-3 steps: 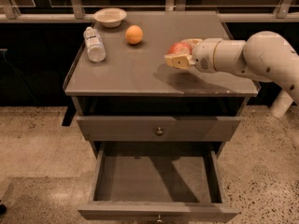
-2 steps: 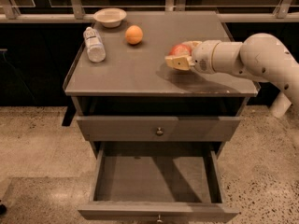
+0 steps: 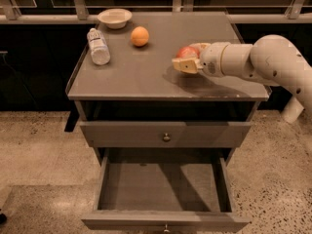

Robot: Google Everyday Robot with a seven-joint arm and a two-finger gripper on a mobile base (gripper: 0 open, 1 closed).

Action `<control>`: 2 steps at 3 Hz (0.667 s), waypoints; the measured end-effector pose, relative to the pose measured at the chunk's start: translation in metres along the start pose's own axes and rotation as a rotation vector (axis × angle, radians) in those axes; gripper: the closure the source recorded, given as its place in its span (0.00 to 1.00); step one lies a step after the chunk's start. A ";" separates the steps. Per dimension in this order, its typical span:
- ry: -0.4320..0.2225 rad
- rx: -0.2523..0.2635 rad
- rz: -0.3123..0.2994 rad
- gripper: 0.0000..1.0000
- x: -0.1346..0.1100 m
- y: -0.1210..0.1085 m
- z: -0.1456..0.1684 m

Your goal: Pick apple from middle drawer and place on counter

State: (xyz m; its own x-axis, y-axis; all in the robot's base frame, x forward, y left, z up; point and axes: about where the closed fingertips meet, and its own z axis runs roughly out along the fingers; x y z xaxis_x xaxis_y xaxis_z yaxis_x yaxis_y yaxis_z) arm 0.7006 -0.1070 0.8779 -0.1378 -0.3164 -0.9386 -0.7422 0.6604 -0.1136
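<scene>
The red apple (image 3: 185,52) with a pale patch is between the opening fingers of my gripper (image 3: 187,59), on the right part of the counter (image 3: 146,72). The white arm reaches in from the right. The middle drawer (image 3: 163,186) is pulled out below, its bare floor showing, with a small knob at its front edge (image 3: 165,226). The drawer front above it (image 3: 165,134) is closed.
On the counter stand a lying plastic bottle (image 3: 98,46) at the left, a white bowl (image 3: 114,17) at the back left and an orange (image 3: 140,36) behind the middle. A railing runs behind the cabinet. Speckled floor lies around it.
The gripper at the apple has begun to open; otherwise nothing has moved.
</scene>
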 end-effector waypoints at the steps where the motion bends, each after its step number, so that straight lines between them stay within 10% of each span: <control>1: 0.000 0.000 0.000 0.35 0.000 0.000 0.000; 2: 0.000 0.000 0.000 0.11 0.000 0.000 0.000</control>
State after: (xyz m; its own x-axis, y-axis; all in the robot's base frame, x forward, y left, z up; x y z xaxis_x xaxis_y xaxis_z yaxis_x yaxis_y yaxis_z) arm 0.7006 -0.1069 0.8779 -0.1378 -0.3164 -0.9386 -0.7423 0.6604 -0.1136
